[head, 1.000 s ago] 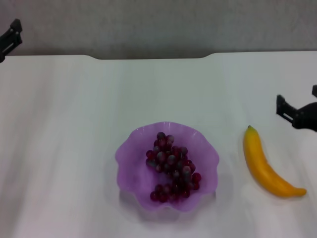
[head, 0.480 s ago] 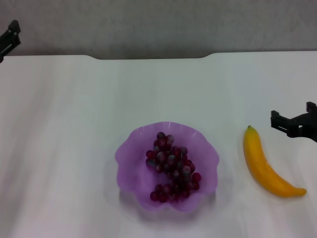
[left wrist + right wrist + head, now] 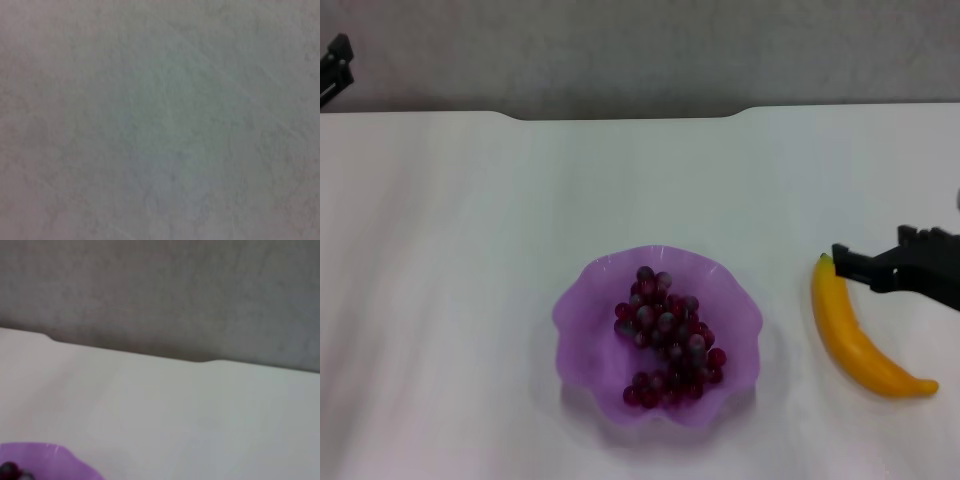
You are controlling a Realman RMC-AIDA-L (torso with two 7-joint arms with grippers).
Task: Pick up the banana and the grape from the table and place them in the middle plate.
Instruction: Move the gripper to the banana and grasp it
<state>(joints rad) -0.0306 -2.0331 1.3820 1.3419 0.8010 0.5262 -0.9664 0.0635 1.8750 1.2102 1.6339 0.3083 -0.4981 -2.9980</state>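
Progress at about the halfway mark, judging by how things lie. Far left, at the far corner beyond the tabletop (image 3: 450, 220): left claw (image 3: 334, 62), parked well away from everything, only a dark sliver showing, so cannot tell whether wide or narrow. Nothing but a blank grey surface in the left wrist view. Centre, toward the near edge: middle plate (image 3: 582, 305), purple with a scalloped rim, already carrying the grape (image 3: 668, 338), the whole bunch lying inside, slightly right of the plate's middle. First half of the task done, then. Right of the plate, apart from it: banana (image 3: 855, 340), flat on the tabletop, green tip pointing far, other end curving toward the near right, not yet lifted. Farther right: right claw (image 3: 850, 265), reaching in from the right edge, its dark tip just beside the banana's green end; cannot tell whether touching, but the jaws stand wide apart. Left to do: grip the banana, carry it left, set it in the plate beside the grapes.
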